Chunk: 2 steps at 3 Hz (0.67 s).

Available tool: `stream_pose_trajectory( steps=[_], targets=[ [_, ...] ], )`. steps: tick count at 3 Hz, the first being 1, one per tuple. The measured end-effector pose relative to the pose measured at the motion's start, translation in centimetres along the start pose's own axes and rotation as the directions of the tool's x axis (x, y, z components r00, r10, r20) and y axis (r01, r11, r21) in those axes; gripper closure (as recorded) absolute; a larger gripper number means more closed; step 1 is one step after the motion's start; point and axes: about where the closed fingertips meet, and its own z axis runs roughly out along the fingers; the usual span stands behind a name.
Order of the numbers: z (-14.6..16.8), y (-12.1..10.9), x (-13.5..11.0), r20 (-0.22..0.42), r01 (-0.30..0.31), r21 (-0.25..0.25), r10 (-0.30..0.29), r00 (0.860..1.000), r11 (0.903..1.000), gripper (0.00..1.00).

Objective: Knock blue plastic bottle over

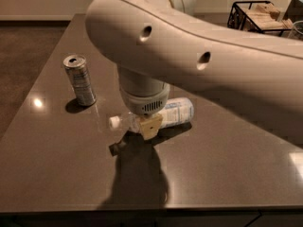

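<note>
The blue plastic bottle (177,111) lies on its side on the dark table (236,174), its white cap (114,123) pointing left and its blue-and-white label to the right. My gripper (150,126) hangs under the big white arm, directly over the bottle's neck, and covers its middle. Only a cream-coloured part of the gripper shows below the wrist.
A silver drink can (80,80) stands upright to the left of the bottle. A black wire rack (258,15) with wooden items stands on the table's far right corner. The arm fills the upper right of the view.
</note>
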Motion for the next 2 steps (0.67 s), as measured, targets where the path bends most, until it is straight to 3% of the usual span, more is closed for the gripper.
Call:
stream_pose_trajectory(
  steps=[1,2],
  targets=[
    [0.75,0.39,-0.02,0.022,-0.014,-0.046,0.015,1.000,0.9988,0.00],
    [0.76,0.40,-0.03,0.022,-0.014,-0.047,0.015,1.000,0.9988,0.00]
  ],
)
